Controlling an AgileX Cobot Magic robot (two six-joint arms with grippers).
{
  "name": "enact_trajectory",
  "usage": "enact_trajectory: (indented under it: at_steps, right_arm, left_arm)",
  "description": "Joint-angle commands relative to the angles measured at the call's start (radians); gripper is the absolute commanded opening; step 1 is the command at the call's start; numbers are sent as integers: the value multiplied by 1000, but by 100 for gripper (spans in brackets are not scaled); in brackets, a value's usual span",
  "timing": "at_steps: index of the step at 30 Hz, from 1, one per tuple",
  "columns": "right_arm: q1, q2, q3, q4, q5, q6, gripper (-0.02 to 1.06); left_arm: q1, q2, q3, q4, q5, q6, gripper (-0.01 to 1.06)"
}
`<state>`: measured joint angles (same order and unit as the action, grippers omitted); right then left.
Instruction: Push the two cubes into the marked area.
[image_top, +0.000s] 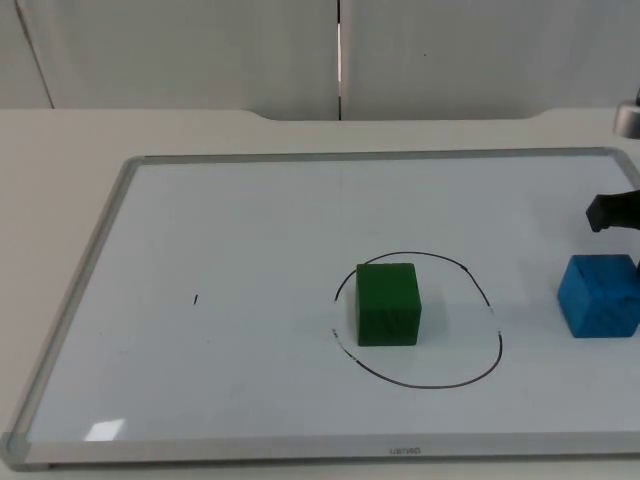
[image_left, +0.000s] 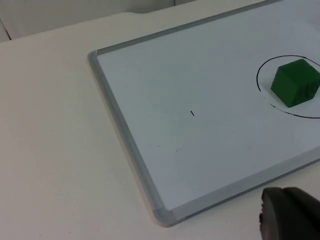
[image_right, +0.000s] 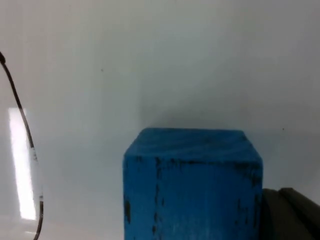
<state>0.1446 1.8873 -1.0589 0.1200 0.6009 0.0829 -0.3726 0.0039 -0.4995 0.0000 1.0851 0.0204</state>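
Top view: my right gripper (image_top: 612, 212), jaw state unclear, sits just behind the blue cube (image_top: 600, 295). Light, rigid; I'd push its right face toward the marked circle (image_top: 470, 370).

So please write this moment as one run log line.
green cube: inside circle | blue cube: outside, right of it | right gripper: behind blue cube | left arm: waiting

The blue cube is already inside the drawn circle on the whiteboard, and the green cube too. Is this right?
Not quite. The blue cube is outside the circle, to its right near the right gripper, as the top view shows. The green cube is inside the circle, near its left edge, on the whiteboard.
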Motion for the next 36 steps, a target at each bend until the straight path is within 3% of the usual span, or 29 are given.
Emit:
enact_trajectory:
  at_steps: [1,17,36]
  right_arm:
    - [7,-7,-4,-2,14,6,0]
    - [33,-7,-4,23,56,6,0]
    - [65,21,-4,-4,-21,64,0]
  left_arm:
    - [3,-4,5,0,-10,1,0]
    - [3,-4,5,0,-10,1,0]
    - [3,-4,5,0,-10,1,0]
